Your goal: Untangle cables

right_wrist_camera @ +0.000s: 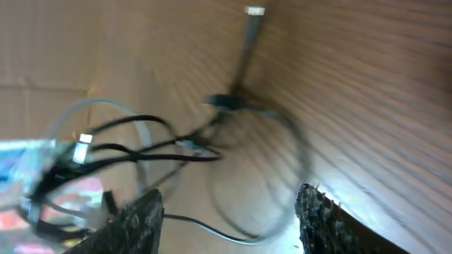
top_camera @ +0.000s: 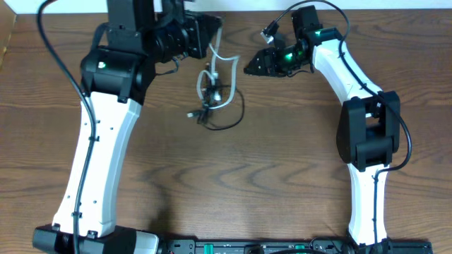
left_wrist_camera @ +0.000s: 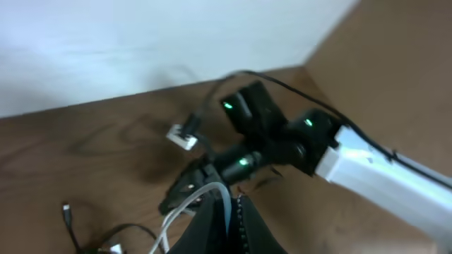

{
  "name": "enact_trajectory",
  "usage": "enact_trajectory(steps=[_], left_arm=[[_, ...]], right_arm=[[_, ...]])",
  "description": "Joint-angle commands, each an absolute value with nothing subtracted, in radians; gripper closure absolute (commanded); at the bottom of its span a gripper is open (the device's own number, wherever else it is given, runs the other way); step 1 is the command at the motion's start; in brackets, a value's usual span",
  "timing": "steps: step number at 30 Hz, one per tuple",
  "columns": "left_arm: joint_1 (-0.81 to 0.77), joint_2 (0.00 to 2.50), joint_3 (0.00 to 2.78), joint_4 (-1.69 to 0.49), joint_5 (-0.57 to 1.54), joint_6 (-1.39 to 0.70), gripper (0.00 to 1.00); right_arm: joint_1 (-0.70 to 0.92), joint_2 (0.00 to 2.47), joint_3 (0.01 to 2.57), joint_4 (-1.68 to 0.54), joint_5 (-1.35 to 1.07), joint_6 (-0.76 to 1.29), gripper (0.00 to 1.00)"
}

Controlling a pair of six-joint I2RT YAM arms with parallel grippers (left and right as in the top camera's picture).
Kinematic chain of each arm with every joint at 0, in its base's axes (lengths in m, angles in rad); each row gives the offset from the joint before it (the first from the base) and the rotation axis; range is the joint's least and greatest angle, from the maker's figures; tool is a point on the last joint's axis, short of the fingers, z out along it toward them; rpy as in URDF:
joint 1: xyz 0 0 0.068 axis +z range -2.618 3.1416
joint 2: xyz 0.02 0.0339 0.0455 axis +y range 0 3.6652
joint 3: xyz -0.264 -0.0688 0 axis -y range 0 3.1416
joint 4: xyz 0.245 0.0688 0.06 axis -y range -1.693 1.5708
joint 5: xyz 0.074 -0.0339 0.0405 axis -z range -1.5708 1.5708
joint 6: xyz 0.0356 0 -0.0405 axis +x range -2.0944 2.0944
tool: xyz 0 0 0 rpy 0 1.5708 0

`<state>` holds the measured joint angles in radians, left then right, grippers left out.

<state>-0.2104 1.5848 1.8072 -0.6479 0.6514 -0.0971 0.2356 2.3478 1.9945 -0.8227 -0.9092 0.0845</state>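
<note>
The white cable (top_camera: 212, 53) and the black cable (top_camera: 239, 111) hang tangled over the table's far middle, knotted together around (top_camera: 210, 92). My left gripper (top_camera: 210, 39) is shut on the white cable (left_wrist_camera: 189, 203), which rises into its fingers (left_wrist_camera: 212, 229) and arcs back down to the tangle. My right gripper (top_camera: 248, 68) stands open just right of the tangle. In the right wrist view its fingers (right_wrist_camera: 138, 222) stand wide apart, with a thin stretch of the black cable (right_wrist_camera: 212, 227) running between them untouched and a black loop (right_wrist_camera: 300, 148) beyond.
The right arm (left_wrist_camera: 367, 162) with green lights fills the middle of the left wrist view. A robot wire with a white connector (top_camera: 268, 30) hangs near the right wrist. The wall (left_wrist_camera: 141, 42) lies close behind the tangle. Bare wood tabletop (top_camera: 233, 183) spreads toward the front.
</note>
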Motion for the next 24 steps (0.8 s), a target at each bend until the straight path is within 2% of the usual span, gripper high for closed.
enact_trajectory(steps=[1, 16, 24], left_arm=[[-0.208, 1.592, 1.831, -0.643, 0.752, 0.018, 0.93], [-0.206, 1.594, 1.831, -0.611, 0.670, 0.003, 0.92], [-0.207, 1.594, 1.831, -0.595, 0.669, -0.001, 0.93]], right_arm=[[0.239, 2.249, 2.016, -0.826, -0.979, 0.028, 0.41], [0.231, 2.207, 2.016, -0.925, -0.995, -0.043, 0.38], [0.233, 2.207, 2.016, -0.886, -0.962, -0.012, 0.37]])
